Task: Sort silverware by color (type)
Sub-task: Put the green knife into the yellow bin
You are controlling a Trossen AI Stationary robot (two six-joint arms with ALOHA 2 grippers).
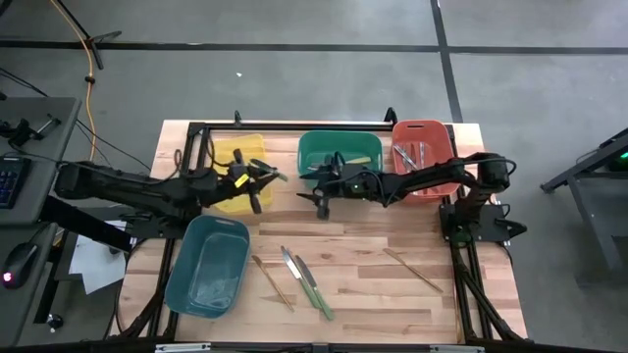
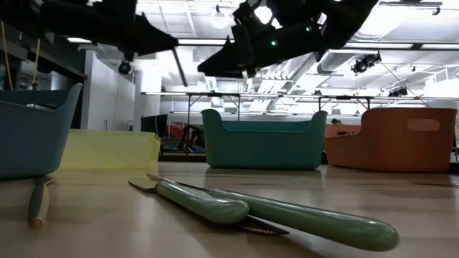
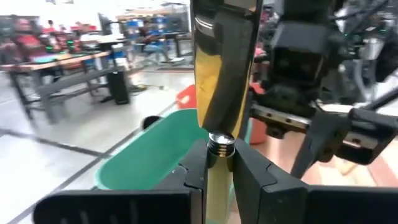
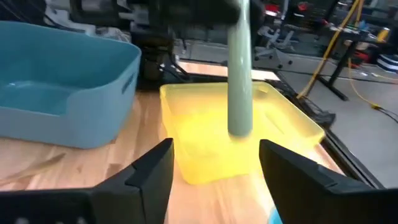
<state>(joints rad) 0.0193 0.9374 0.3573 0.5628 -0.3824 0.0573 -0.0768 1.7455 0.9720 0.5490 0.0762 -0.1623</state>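
At the left of the high view, over the yellow bin (image 1: 228, 201), left tool (image 1: 257, 181) clamped shut on a pale-handled utensil (image 4: 239, 81), gripped just by its metal collar, well above the worktop (image 1: 373, 294). Below it, at lower left, a teal bin (image 1: 201, 294).

Near centre, just in front of the green bin (image 1: 339, 142), right tool (image 1: 322, 196) spread wide and empty, facing the held utensil from a little way off. Seen from the right wrist, the pale handle hanging upright between those parted fingers (image 4: 149, 168), apart from both.

Along the lower middle of the worktop, unsorted: a wooden utensil (image 1: 273, 282), a knife (image 1: 289, 263) and a green-handled utensil (image 1: 314, 286) just beside it. Farther right, a second wooden utensil (image 1: 412, 270). At upper right, a red bin (image 1: 444, 147) already carrying silver pieces (image 1: 410, 154).

Apparently a hand-across between the arms, with the piece now in the left tool's keeping. Next, most likely: picking the bin matching the handle's colour, carrying the utensil over it, lowering inside the rim, then opening. Right tool meanwhile free for the pieces lying at lower centre.
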